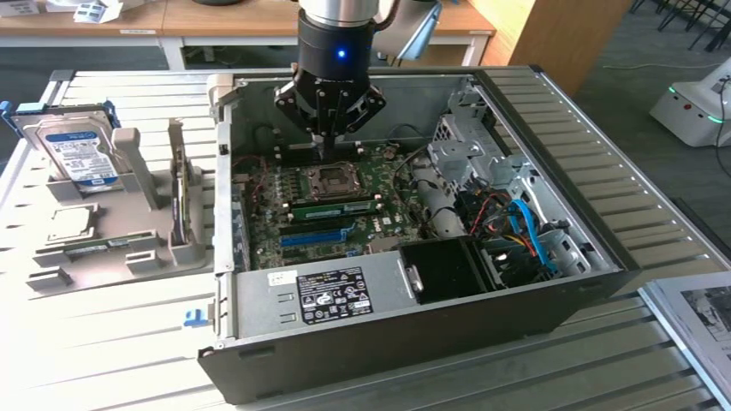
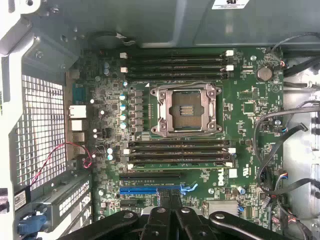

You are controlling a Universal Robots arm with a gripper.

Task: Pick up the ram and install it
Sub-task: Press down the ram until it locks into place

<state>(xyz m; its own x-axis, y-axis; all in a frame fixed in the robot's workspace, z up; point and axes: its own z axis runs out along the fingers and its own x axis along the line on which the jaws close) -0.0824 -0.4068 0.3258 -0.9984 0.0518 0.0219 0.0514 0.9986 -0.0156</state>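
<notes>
My jaws (image 1: 321, 154) were shut and, I think, empty over the motherboard (image 2: 190, 165) (ram (image 1: 331, 205) seemingly seated); dropping lower risked striking the socket (image 2: 186, 108).

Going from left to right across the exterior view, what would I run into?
Silver hard drive with blue-white label → grey parts stand → open computer case with the motherboard inside → white machine at the far right.

Exterior view looks down from afar; wrist view hangs close above shared motherboard (image 1: 325, 205).
</notes>
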